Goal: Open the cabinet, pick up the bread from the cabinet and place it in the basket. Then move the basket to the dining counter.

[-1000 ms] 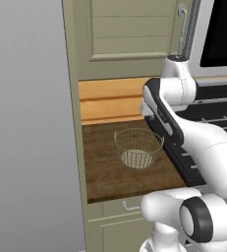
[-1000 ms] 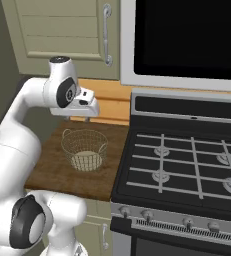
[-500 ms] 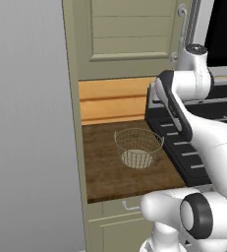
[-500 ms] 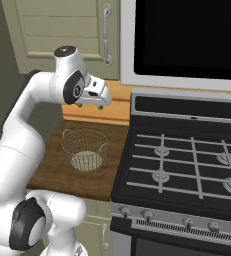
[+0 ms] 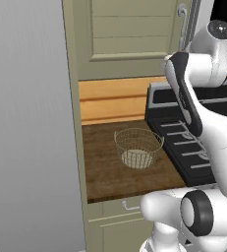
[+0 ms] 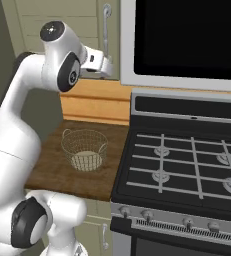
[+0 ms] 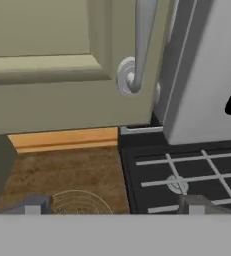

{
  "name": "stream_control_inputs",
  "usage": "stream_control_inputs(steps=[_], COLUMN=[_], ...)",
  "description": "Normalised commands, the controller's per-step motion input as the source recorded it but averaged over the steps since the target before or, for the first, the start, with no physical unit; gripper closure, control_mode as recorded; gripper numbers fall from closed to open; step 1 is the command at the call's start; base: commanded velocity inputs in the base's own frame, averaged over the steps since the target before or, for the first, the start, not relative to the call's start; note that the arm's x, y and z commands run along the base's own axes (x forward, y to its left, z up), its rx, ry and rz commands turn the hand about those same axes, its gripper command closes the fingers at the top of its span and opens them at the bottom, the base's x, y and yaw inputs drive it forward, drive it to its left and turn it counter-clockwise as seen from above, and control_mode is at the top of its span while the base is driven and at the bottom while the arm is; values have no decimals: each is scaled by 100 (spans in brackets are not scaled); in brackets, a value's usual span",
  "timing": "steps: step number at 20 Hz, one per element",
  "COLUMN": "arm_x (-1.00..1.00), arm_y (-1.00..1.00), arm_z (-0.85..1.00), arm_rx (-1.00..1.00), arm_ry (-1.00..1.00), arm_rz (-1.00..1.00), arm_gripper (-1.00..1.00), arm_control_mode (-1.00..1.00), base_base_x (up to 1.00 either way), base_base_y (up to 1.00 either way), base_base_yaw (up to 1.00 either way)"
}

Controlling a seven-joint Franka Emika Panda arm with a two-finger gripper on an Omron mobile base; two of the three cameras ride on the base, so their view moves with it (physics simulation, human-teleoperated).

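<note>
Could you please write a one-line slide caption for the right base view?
White arm's open pincer raised beside the curved silver handle of the closed olive-beige cabinet, above the empty cream wire basket.

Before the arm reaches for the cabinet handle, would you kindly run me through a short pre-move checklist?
1. Olive-beige wall cabinet door shut, ready to pull: ok.
2. Curved silver bar handle unobstructed ahead of the hand: ok.
3. Gripper fingers spread wide enough for the handle: ok.
4. Fingers around the handle: not ok, they are short of it.
5. Round cream wire-mesh basket upright on the dark wood worktop: ok.
6. Bread inside the cabinet: cannot tell, door closed.
</note>
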Motion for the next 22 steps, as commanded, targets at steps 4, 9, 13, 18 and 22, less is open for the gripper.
stream_control_inputs(steps=[4,9,13,18,22], arm_x=[-16,-5,1,20,36], arm_y=[0,-2,-18,-29,-4], arm_z=[86,67,8,0,0], arm_rx=[-11,-2,11,13,1], arm_ry=[-28,-10,0,0,0], arm_rz=[-1,-2,-1,0,0], arm_gripper=[-100,-100,-100,-100,-100], arm_control_mode=[-100,-100,-100,-100,-100], base_base_x=[0,0,0,0,0], base_base_y=[0,0,0,0,0], base_base_yaw=[0,0,0,0,0])
